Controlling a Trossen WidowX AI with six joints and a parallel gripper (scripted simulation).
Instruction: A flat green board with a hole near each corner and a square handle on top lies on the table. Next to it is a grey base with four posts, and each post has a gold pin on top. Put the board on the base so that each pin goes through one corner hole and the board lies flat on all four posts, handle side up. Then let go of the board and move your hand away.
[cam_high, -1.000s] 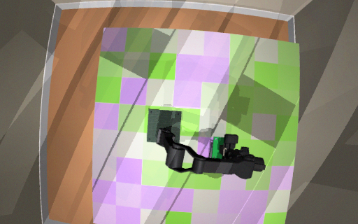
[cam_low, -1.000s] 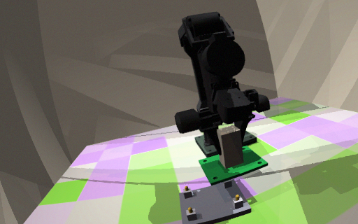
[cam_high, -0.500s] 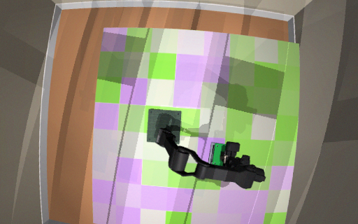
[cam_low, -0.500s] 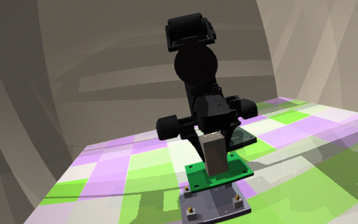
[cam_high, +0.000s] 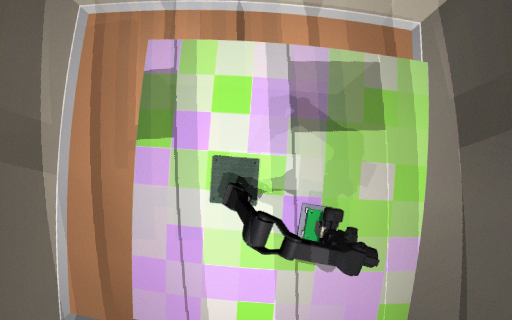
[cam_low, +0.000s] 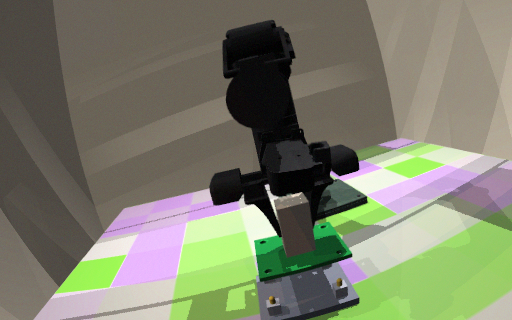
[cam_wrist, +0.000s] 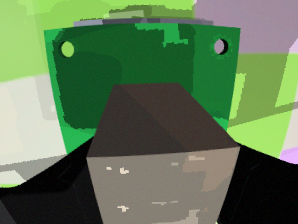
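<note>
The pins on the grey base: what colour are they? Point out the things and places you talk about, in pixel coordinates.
Gold, seen best in the exterior view, where two pins (cam_low: 339, 282) stand in plain sight.

Chequered tabletop (cam_high: 232, 94) (cam_low: 155, 252) (cam_wrist: 20, 55): squares of bright green, pale green, lilac and off-white; thin dark lines across it; darker shaded patches, one large at upper right in the top view. Orange-brown surface (cam_high: 110, 100): plain, showing beyond the tabletop's left and upper edges. Border (cam_high: 240, 9): pale grey, narrow, framing the brown. Surrounding walls (cam_high: 25, 150) (cam_low: 150, 100): grey-brown, with lighter and darker bands.
</note>
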